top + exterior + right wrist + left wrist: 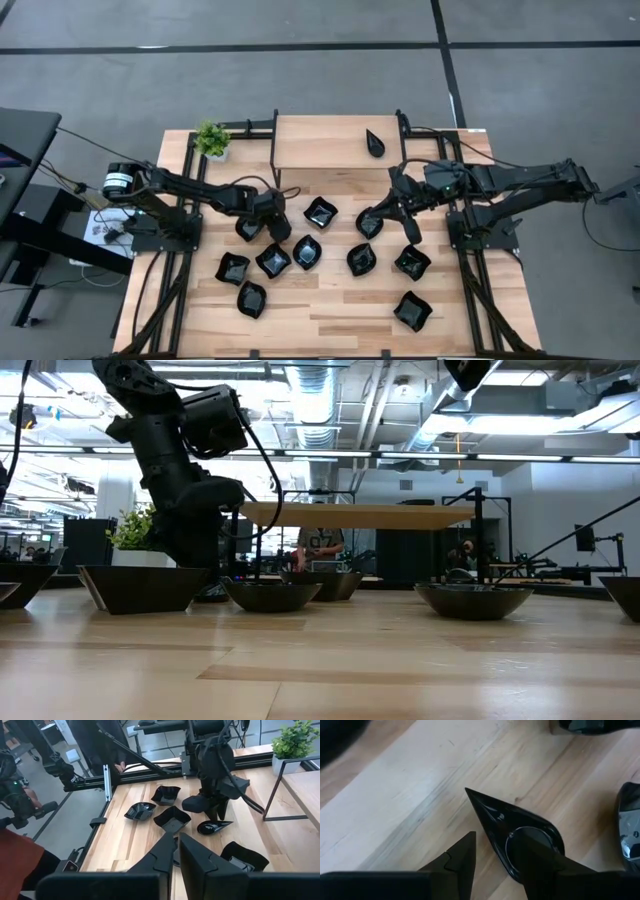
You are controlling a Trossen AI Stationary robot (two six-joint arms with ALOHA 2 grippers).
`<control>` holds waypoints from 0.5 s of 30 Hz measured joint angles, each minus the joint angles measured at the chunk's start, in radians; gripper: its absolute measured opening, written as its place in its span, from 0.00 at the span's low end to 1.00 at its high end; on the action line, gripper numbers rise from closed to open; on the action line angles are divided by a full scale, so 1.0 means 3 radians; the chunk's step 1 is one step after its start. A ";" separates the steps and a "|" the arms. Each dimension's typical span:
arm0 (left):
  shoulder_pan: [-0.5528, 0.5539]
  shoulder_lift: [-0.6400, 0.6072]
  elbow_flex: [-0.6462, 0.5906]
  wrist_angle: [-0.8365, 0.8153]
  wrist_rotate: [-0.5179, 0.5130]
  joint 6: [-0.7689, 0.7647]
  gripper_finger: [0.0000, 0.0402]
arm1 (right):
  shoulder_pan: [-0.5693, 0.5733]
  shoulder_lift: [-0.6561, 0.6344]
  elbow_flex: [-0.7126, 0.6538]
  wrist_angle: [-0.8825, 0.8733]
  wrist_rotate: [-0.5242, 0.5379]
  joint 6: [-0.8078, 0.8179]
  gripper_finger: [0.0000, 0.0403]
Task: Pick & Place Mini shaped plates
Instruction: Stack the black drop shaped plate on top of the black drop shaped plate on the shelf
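Several glossy black mini shaped plates lie bottom-down on the wooden table [330, 320]. My left gripper [497, 840] is low over a teardrop-shaped plate [515, 835] at the table's middle left [248, 228]. It is open. One finger [535, 857] stands over the plate's bowl, the other [462, 857] outside its rim, with bare wood showing between that finger and the rim. The right wrist view shows this plate [215, 826] flat on the table under the left gripper [218, 815]. My right gripper [176, 851] hangs raised over the middle right [375, 214], shut and holding nothing. My left gripper straddles the teardrop plate's side rim [487, 820], slanting down from the table's left. The outer finger is clear of the rim. Whether the inner finger touches the bowl I cannot tell. The plate lies flat on the table.
A raised wooden shelf [330, 142] at the far middle carries one teardrop plate [375, 143]. A small green potted plant [211, 140] stands at the far left. Other plates lie close by [320, 212], [272, 260], [369, 225]. Bare wood lies along the near edge. A person [20, 860] stands beside the table.
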 joint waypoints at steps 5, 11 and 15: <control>0.0016 0.0000 0.0000 0.0009 0.0048 0.0001 0.29 | 0.0000 0.0000 0.0000 0.0000 0.0000 0.0000 0.05; 0.0015 0.0000 0.0000 0.0022 0.0115 0.0001 0.21 | 0.0000 0.0000 0.0000 0.0000 0.0000 -0.0001 0.06; 0.0015 0.0000 0.0000 0.0031 0.0124 0.0001 0.17 | 0.0000 0.0000 0.0000 0.0000 0.0000 -0.0003 0.05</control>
